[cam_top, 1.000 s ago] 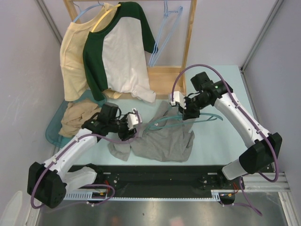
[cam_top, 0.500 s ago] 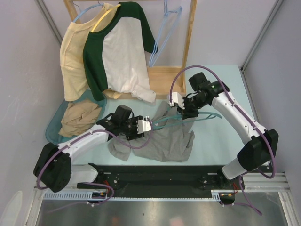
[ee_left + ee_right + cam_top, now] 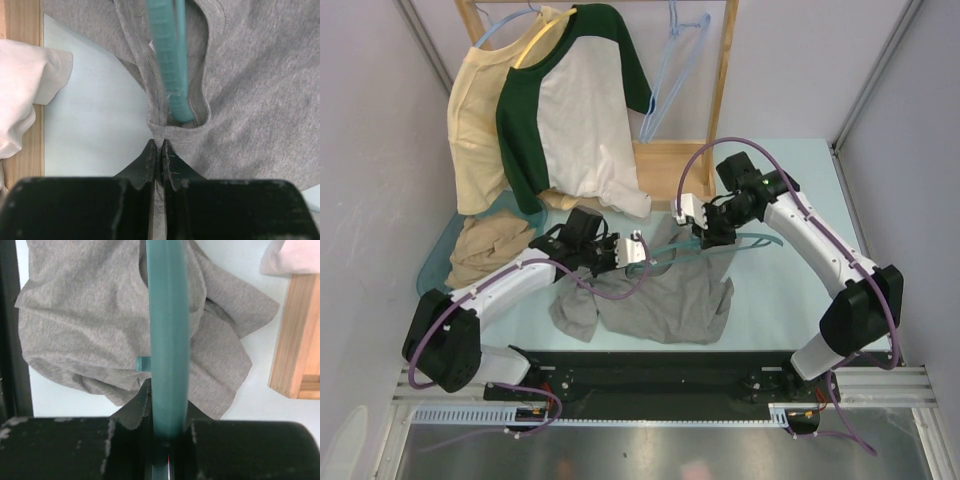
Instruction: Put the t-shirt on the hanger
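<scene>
Brought up to the hanger (image 3: 167,60) since a second ago, the left jaws are shut on the t-shirt (image 3: 250,100) collar for threading, the hanger being clamped in the right jaws.

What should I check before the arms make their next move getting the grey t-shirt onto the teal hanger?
1. Left tool shut on the collar of the t-shirt: ok.
2. Right tool clamped on the hanger: ok.
3. Hanger end poking into the neck opening: ok.
4. Hanger shoulder fully inside the t-shirt: cannot tell.
5. White sleeve apart from the left tool: ok.
</scene>
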You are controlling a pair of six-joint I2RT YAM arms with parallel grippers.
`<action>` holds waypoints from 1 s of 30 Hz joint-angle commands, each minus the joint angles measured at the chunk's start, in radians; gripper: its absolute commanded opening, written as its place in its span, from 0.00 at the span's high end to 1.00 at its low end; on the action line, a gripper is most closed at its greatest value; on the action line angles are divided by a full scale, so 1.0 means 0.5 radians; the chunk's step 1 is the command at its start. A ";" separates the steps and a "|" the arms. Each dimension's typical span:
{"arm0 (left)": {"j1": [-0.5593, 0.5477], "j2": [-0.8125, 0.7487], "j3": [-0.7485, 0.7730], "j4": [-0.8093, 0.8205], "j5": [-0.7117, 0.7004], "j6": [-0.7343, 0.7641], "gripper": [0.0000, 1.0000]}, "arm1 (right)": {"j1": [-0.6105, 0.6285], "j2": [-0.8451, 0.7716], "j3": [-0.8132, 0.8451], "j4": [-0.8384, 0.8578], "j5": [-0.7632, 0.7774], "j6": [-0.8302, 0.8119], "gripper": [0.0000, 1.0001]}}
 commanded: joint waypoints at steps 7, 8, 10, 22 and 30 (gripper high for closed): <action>0.046 -0.041 0.193 -0.197 0.231 0.042 0.99 | -0.001 0.024 -0.038 0.262 -0.173 -0.045 1.00; 0.058 -0.047 0.211 -0.200 0.235 0.018 0.99 | 0.002 0.024 -0.047 0.269 -0.182 -0.054 1.00; 0.061 -0.062 0.260 -0.240 0.265 0.011 0.99 | 0.005 0.033 -0.066 0.287 -0.182 -0.063 1.00; 0.049 -0.068 0.460 -0.396 0.363 0.027 1.00 | 0.128 0.051 -0.063 0.471 -0.302 0.065 1.00; 0.028 -0.123 0.567 -0.476 0.397 0.020 1.00 | 0.272 0.171 -0.096 0.790 -0.287 0.305 1.00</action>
